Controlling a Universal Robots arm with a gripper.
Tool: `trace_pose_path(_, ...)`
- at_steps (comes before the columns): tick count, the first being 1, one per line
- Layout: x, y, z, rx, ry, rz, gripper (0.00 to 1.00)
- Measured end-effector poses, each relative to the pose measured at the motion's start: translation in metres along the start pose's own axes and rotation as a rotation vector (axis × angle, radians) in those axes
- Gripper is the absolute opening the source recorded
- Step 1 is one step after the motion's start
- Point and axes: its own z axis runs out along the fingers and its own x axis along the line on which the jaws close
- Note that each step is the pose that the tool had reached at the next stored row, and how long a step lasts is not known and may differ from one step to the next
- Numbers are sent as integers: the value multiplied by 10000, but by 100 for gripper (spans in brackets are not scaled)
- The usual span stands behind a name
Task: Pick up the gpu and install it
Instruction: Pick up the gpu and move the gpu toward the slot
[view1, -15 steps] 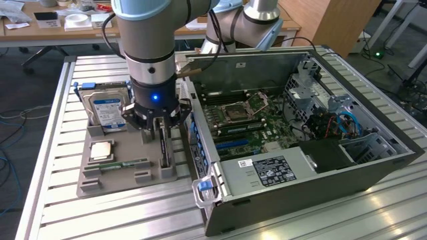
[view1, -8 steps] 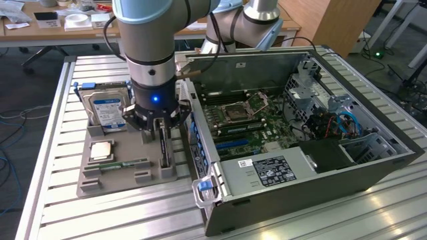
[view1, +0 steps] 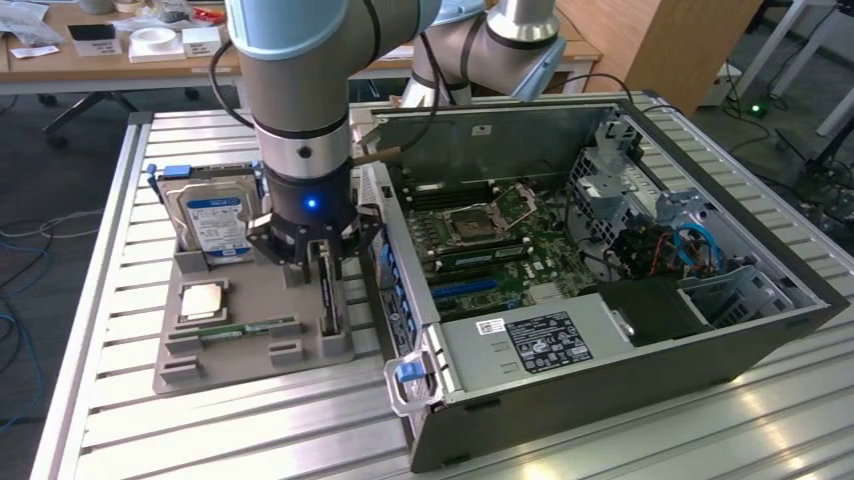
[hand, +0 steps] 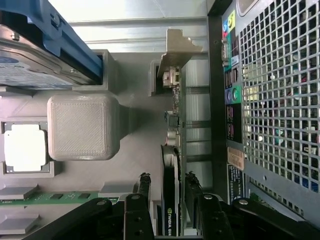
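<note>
On the tray's case-side edge: the gpu (view1: 326, 296) stands on its long edge in a slot of the grey tray (view1: 240, 352), not lifted.
Gripper: the gripper (view1: 324, 262) sits low over the card, its fingers (hand: 144, 187) spread to either side with slim gaps showing in the wrist view (released, not clamped).
Done: the approach and the straddle, by my reading.
Left: the grasp, the lift and the seating in the computer case (view1: 601, 395); the blue slots (view1: 454, 290) on its motherboard (view1: 494, 235) look bare.
Edges: the card's metal bracket (hand: 175, 55) lies close to the case's rear panel (hand: 270, 100); a tray block (hand: 84, 127) and the hard drive (view1: 218, 225) lie on the other side.
Open room: straight up looks free; sideways toward the case is tight; the case lies open upward.
</note>
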Motion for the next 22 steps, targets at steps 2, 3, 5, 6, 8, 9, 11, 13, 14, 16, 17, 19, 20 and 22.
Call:
trace_pose_path(2, 0, 3, 17, -1, -1, 0, 42)
trace_pose_path(3, 0, 4, 20, 1, 1, -1, 42)
trace_pose_path(5, -6, 7, 33, 0, 0, -1, 42)
trace_pose_path(6, -10, 10, 40, 0, 0, -2, 42)
trace_pose_path(8, -12, 13, 51, -1, -1, -3, 42)
trace_pose_path(9, -12, 15, 58, -1, -1, -4, 42)
trace_pose_path(11, -12, 18, 74, -1, -1, -5, 42)
trace_pose_path(13, -10, 24, 98, 0, 0, -3, 42)
trace_pose_path(14, -10, 29, 105, 0, 0, -3, 42)
trace_pose_path(16, -9, 38, 116, 1, 1, -3, 42)
trace_pose_path(17, -10, 40, 119, 0, 0, -4, 42)
trace_pose_path(19, -9, 40, 125, -1, 0, -6, 42)
trace_pose_path(20, -9, 40, 126, 0, 0, -5, 42)
trace_pose_path(22, -10, 41, 127, -1, -1, -3, 42)
